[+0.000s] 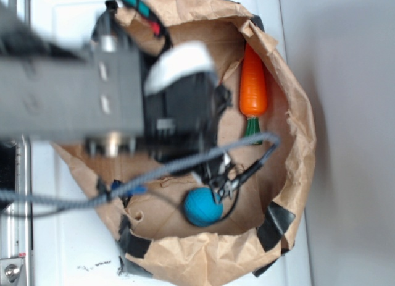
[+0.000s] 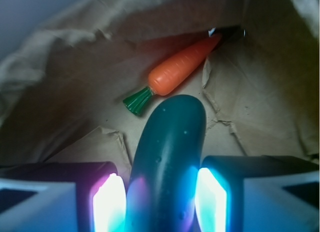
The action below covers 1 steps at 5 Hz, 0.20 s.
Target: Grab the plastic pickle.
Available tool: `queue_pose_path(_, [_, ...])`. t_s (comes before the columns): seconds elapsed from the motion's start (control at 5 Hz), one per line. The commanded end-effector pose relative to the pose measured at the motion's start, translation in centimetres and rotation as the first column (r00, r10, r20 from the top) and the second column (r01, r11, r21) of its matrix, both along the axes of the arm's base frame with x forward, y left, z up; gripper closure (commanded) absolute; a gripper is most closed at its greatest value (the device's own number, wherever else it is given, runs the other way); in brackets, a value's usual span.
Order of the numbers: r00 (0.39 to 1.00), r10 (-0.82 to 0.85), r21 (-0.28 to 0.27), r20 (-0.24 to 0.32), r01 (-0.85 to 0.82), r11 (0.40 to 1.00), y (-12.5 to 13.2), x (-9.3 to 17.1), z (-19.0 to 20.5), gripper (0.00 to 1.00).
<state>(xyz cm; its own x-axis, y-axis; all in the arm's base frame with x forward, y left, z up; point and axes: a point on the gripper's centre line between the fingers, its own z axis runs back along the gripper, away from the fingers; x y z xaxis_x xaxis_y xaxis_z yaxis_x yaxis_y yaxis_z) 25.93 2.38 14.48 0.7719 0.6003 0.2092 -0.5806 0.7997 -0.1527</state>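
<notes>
White counter (image 1: 345, 82) carries crumpled brown paper bag (image 1: 296, 94), its walls forming basin. My hand (image 2: 160, 202) sits low inside it, glowing pads (image 2: 107, 204) close on both sides of plastic pickle (image 2: 170, 157); I judge pickle held, contact itself not sharp. Pickle points toward carrot (image 2: 182, 69), near but apart. Risk: glossy curved skin slipping from pads on lift. Bag walls close all round, cables draped near blue ball (image 1: 202, 207); clear room only straight up.
</notes>
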Motion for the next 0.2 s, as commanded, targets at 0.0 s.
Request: queue_pose_path(0.0, [0.995,-0.096,-0.05,-0.009,0.095,0.994,2.42,-0.17,5.25,1.0])
